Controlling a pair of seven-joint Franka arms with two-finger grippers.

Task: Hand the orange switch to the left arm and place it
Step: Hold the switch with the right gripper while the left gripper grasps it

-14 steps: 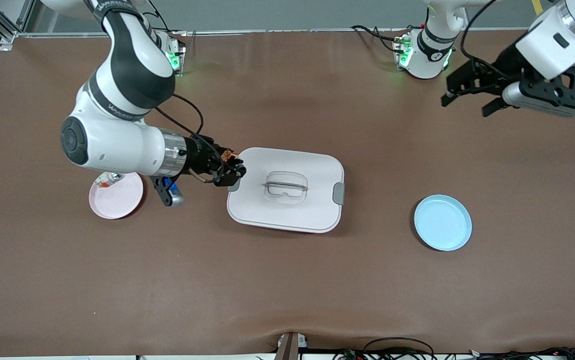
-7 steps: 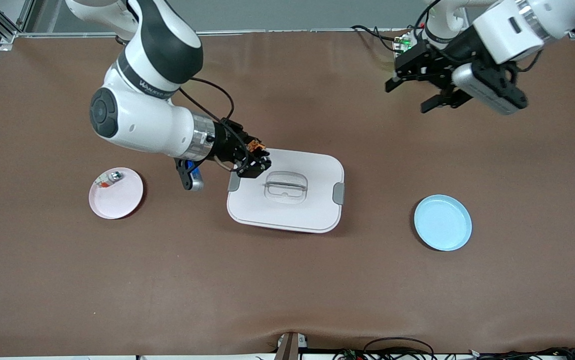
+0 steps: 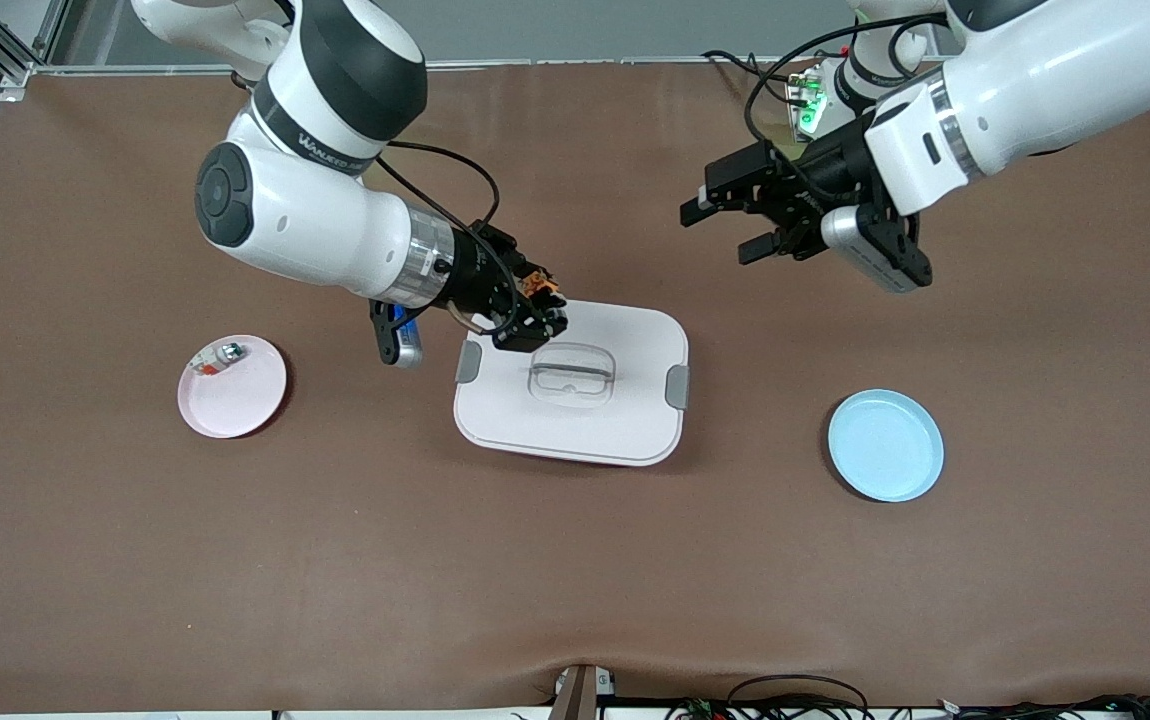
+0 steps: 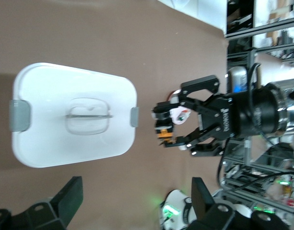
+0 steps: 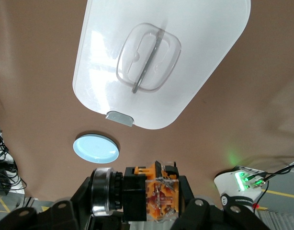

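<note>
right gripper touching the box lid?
Apart. Left wrist view shows bare table between the right gripper, shut on the orange switch, and the box.

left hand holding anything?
No: in the front view the left hand is open and empty, while the right hand grips the orange switch.

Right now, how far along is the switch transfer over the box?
Done: the right gripper has the orange switch lifted, shut on it over the box. In hand: the open left gripper hangs above the table, apart from the switch. Left: the handover, then probably setting down on the blue plate.
</note>
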